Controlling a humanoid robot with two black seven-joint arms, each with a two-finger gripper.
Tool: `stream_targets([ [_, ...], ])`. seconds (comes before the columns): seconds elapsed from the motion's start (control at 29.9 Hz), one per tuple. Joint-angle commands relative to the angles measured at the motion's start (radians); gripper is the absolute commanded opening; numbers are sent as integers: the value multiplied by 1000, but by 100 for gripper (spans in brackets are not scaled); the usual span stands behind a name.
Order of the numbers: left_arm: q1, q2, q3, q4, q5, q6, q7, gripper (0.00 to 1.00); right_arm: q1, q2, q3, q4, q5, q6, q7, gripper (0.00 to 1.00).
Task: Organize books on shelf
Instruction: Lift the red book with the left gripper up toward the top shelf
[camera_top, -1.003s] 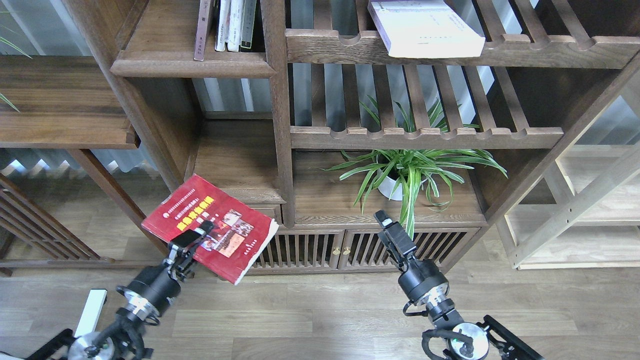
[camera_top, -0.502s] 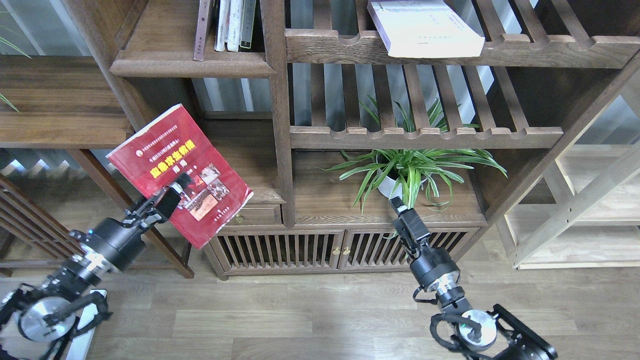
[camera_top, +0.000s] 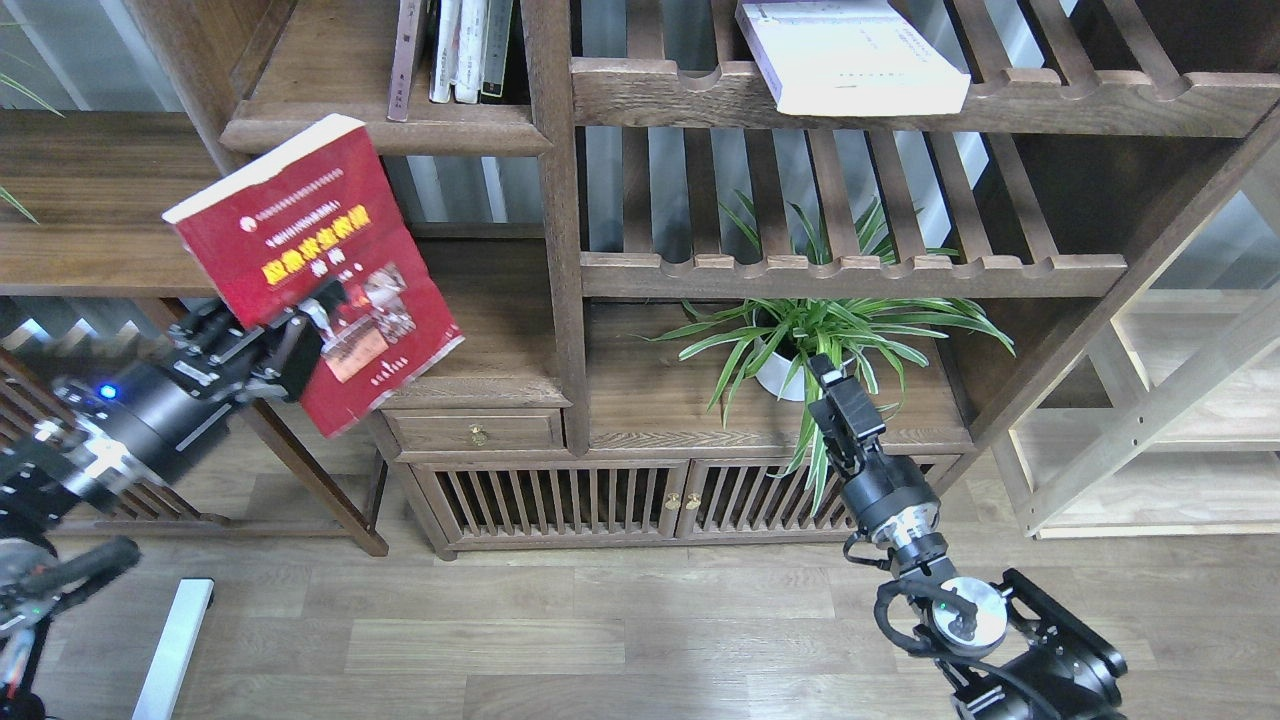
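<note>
My left gripper (camera_top: 318, 312) is shut on the left edge of the red book (camera_top: 290, 215), which hangs tilted in the air, its top corner just below the front edge of the shelf (camera_top: 385, 132). A maroon-brown book (camera_top: 405, 60) stands upright on that shelf. The thick white-lavender paperback (camera_top: 850, 55) lies flat on the slatted shelf at the upper right. My right gripper (camera_top: 828, 380) hovers in front of the potted plant, dark and seen end-on, so its fingers cannot be told apart.
Thin white-spined and black-spined books (camera_top: 468, 50) stand at the right end of the shelf. A vertical post (camera_top: 560, 250) separates it from the slatted shelves. A potted plant (camera_top: 800, 345) sits on the cabinet top. A lighter wooden rack (camera_top: 1150, 420) stands at the right.
My left gripper has carried the red book up and to the left, from near the cabinet doors to just under the shelf. My right gripper has risen slightly toward the plant.
</note>
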Motion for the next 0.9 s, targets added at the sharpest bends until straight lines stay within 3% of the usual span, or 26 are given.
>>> stream_targets([
  [0.0, -9, 11, -47, -18, 12, 0, 17, 2, 21, -3, 0, -24, 7, 0, 0, 99],
  [0.43, -168, 128, -113, -6, 15, 0, 109, 2, 22, 0, 2, -105, 6, 0, 15, 100],
  [0.87, -417, 174, -93, 123, 12, 0, 180, 3, 4, 1, 0, -105, 6, 0, 15, 100],
])
